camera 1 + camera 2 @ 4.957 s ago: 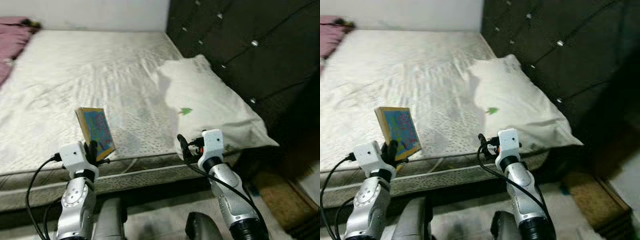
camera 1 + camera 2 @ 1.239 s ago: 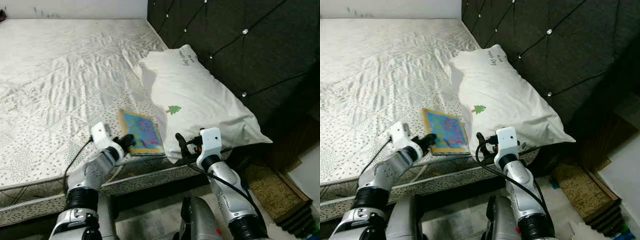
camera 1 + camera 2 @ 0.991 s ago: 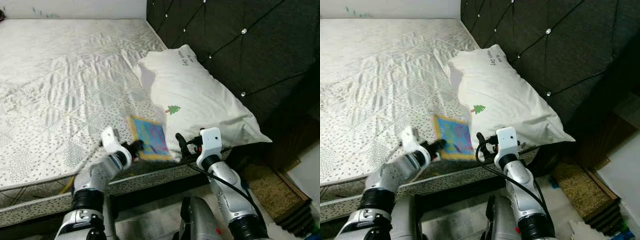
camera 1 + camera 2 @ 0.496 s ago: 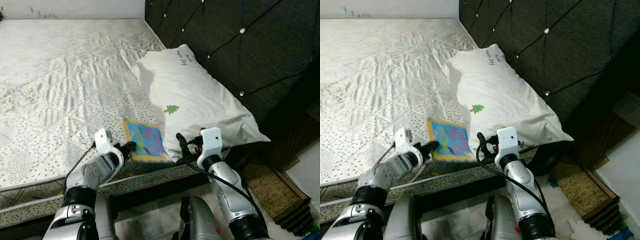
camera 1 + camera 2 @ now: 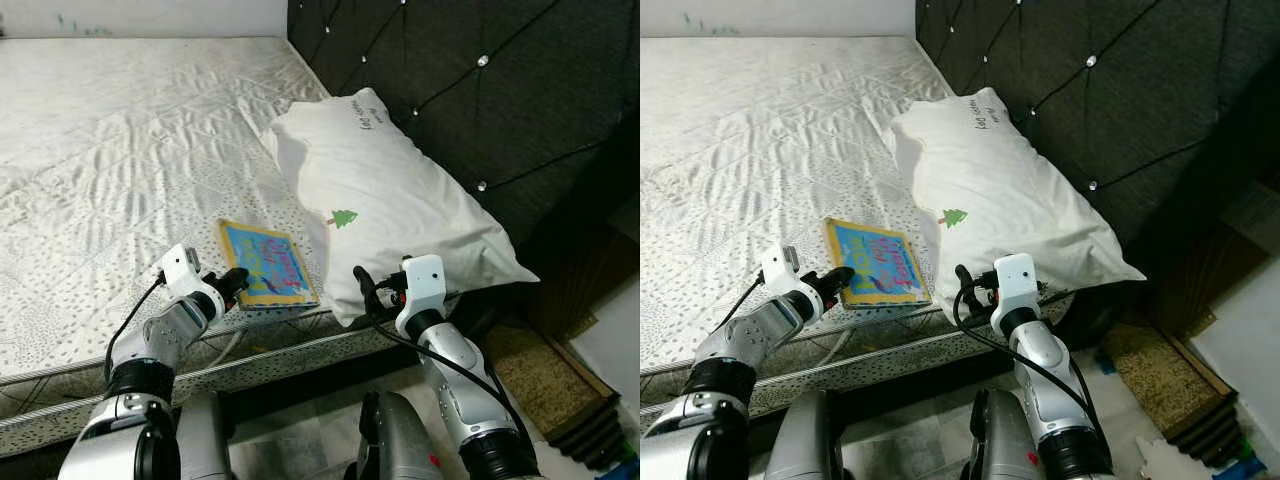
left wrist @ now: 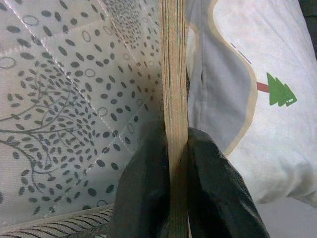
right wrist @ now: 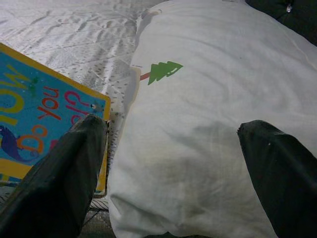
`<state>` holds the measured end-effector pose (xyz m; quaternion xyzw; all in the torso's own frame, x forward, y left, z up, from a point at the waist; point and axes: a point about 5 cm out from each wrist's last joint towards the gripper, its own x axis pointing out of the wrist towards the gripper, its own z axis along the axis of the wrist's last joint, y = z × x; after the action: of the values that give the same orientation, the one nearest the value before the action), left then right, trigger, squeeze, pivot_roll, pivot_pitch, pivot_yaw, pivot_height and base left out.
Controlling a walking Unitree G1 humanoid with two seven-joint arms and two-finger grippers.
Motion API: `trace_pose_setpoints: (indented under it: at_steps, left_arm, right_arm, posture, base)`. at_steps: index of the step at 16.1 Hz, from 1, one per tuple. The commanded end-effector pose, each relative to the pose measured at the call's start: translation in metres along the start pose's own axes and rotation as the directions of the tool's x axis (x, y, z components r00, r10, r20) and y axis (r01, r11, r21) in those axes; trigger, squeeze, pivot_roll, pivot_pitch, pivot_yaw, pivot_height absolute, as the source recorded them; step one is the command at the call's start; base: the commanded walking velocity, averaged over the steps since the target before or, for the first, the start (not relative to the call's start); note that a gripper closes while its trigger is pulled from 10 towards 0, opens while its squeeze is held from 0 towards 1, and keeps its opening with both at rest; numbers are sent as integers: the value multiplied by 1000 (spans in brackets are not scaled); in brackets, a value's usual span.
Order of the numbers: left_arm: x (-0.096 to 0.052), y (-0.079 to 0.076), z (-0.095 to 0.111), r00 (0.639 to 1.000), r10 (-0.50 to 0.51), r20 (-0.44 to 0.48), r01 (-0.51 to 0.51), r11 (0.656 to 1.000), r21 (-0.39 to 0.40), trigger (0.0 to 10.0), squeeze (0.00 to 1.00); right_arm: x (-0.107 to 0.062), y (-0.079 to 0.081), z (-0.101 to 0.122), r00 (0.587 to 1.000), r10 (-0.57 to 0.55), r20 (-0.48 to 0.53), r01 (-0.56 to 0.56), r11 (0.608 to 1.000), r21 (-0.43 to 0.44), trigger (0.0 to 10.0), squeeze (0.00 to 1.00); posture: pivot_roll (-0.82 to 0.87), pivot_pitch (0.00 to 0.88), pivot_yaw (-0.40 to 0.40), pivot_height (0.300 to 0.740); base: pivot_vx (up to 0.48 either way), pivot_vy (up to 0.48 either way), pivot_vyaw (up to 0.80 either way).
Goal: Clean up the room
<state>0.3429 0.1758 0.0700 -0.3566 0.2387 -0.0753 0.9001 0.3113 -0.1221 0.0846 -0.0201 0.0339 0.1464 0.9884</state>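
Observation:
A colourful book (image 5: 265, 263) with a blue cover and yellow border is held tilted over the white mattress (image 5: 120, 150), close to the front edge and just left of a white pillow (image 5: 390, 200) with a small green tree print. My left gripper (image 5: 234, 283) is shut on the book's left edge. In the left wrist view both fingers (image 6: 148, 188) pinch the page edge of the book (image 6: 173, 74). My right gripper (image 5: 364, 290) hovers at the pillow's front corner, open and holding nothing. Its two fingers (image 7: 64, 178) stand wide apart over the pillow (image 7: 213, 74).
A dark tufted headboard (image 5: 480, 90) rises behind the pillow at the right. The mattress drops off at its front edge (image 5: 300, 350) just below both grippers. A brown mat (image 5: 545, 375) lies on the floor to the right of the bed.
The book, held upright in front of the bed five seconds ago, is now held tilted over the mattress. In the last half second it shifted slightly left, away from the pillow. The right arm stayed put.

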Motion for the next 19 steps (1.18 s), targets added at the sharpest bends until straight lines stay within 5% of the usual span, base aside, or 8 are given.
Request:
trace_pose_setpoints:
  at_steps: [1,3,7,8,9,10,16,19]
  left_arm:
    - [5,-6,-6,999,-24,-39,24,1000,5,10000,0]
    - [9,-18,-5,996,-79,-49,78,997,-14,10000,0]
    - [11,-17,3,997,-73,-35,72,997,-11,10000,43]
    - [10,-14,4,997,-60,-40,60,998,-2,10000,525]
    - [9,-11,4,998,-51,-44,51,999,7,10000,659]
    - [8,-8,10,999,-23,-25,24,1000,17,10000,1000]
    - [-5,13,62,961,159,227,-184,978,93,10000,1000]
    - [-9,14,76,944,171,283,-209,971,112,10000,1000]
  right_arm:
    - [1,-4,2,1000,-12,3,12,1000,-10,10000,0]
    - [1,-4,2,1000,-11,5,11,1000,-12,10000,0]
    - [1,-4,2,1000,-13,6,13,1000,-12,10000,0]
    - [1,-4,2,1000,-14,6,14,1000,-11,10000,0]
    - [1,-4,2,1000,-15,5,15,1000,-10,10000,0]
    - [1,-5,1,1000,-17,4,17,1000,-10,10000,0]
    - [0,-9,2,1000,-30,7,30,999,-16,10000,0]
    - [0,-9,2,999,-33,6,33,999,-16,10000,0]
  posture:
    - [5,55,-96,558]
    - [3,53,-96,558]
    - [2,53,-94,558]
    - [2,53,-94,558]
    - [2,53,-94,558]
    - [2,53,-94,558]
    - [-15,53,-88,558]
    - [-13,51,-88,558]
  base:
    - [0,0,0]
    - [0,0,0]
    - [0,0,0]
    - [0,0,0]
    - [0,0,0]
    - [0,0,0]
    - [0,0,0]
    - [0,0,0]
